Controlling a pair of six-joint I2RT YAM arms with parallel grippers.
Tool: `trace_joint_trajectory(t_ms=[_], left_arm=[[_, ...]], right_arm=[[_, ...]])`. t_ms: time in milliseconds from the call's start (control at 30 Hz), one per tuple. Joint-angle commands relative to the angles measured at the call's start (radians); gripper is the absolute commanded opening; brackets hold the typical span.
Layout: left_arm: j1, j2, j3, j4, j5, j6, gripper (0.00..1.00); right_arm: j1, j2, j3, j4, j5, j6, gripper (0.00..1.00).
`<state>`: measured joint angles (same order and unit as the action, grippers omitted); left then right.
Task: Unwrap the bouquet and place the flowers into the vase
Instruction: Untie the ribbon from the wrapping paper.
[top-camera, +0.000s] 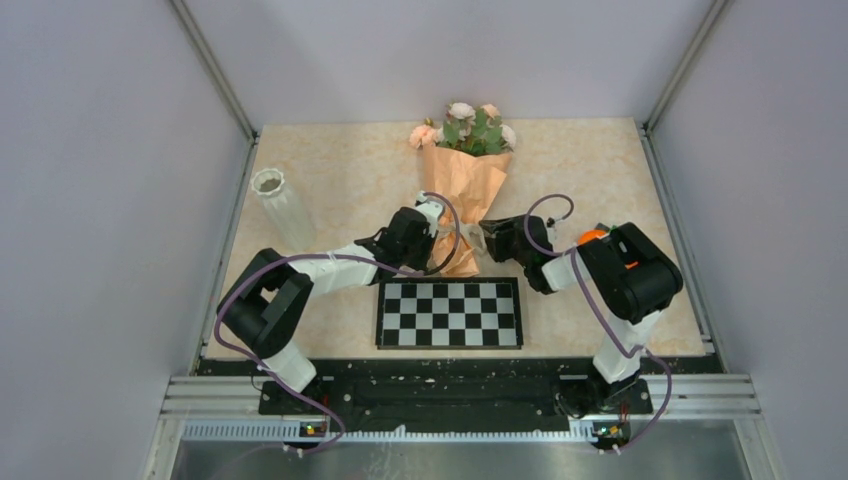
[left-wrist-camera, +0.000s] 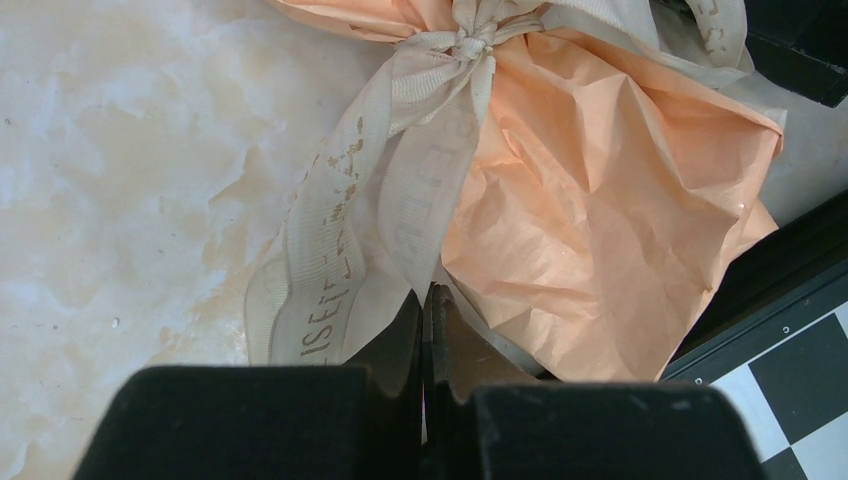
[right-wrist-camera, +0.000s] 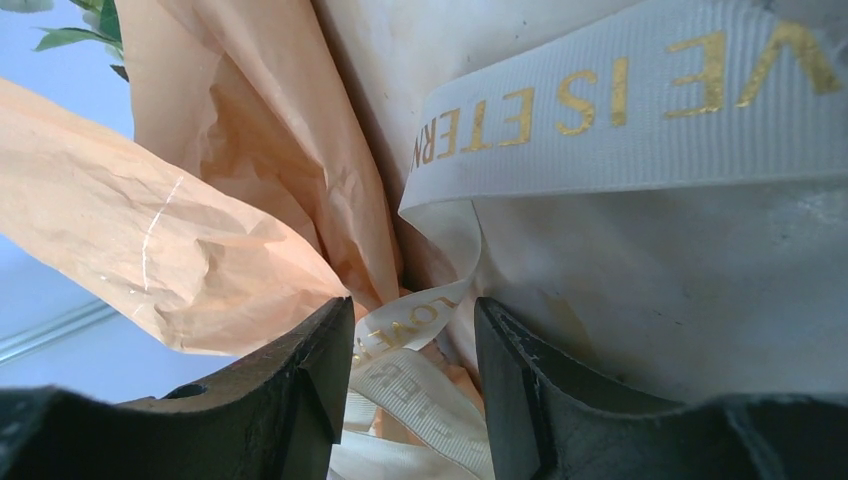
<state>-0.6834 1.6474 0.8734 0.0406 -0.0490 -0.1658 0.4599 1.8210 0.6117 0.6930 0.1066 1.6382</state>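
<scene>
- The bouquet (top-camera: 465, 190) lies flat on the worktop (top-camera: 330, 170). Its narrow end points toward the arms and its wide end points to the far wall.
- The flowers (top-camera: 470, 125) are inside the wrapping. Only the pale pink, peach and cream blooms and some green leaves come out at the far end of the cone.
- The peach-orange paper (left-wrist-camera: 600, 200) is crumpled and closed around the stems. A cream ribbon (left-wrist-camera: 400, 200) with gold letters is tied around it, and its knot (left-wrist-camera: 470, 40) shows in the left wrist view.
- The left claw (left-wrist-camera: 427, 295) is at the left side of the narrow end, with its two fingers pressed together. Their tips meet the lower edge of a ribbon tail that hangs from the knot. I cannot tell if the ribbon is caught between them.
- The right claw (right-wrist-camera: 412, 302) is at the right side of the same end, facing the left one. Its fingers are spread, and a folded piece of ribbon sits in the gap, with paper just behind it. The fingers do not look closed on it.
- The vase (top-camera: 283, 205), white and ribbed, stands on the left part of the worktop, well apart from the bouquet, and nothing is in it.
- A black and white checkerboard (top-camera: 448, 312) lies near the front edge, between the two arms, just beside the tip of the cone.
</scene>
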Motion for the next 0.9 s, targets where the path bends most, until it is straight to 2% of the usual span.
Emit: trace_joint_trajectory(t_ms=[0, 400, 533, 733, 867], left_arm=[[-0.001, -0.023, 0.015, 0.022, 0.006, 0.011, 0.00], [-0.002, -0.044, 0.008, 0.014, -0.004, 0.005, 0.00], [-0.001, -0.053, 0.007, 0.007, -0.013, 0.006, 0.00], [-0.001, -0.069, 0.004, -0.002, -0.023, 0.002, 0.00], [-0.001, -0.082, -0.006, -0.004, -0.044, -0.007, 0.00]], right_arm=[[0.002, 0.035, 0.018, -0.053, -0.004, 0.038, 0.50], [0.002, 0.074, 0.032, -0.023, 0.039, 0.046, 0.33], [0.002, 0.060, 0.041, -0.035, 0.069, 0.018, 0.24], [0.002, 0.019, 0.055, -0.048, 0.105, -0.055, 0.02], [0.002, -0.021, 0.066, -0.086, 0.128, -0.114, 0.00]])
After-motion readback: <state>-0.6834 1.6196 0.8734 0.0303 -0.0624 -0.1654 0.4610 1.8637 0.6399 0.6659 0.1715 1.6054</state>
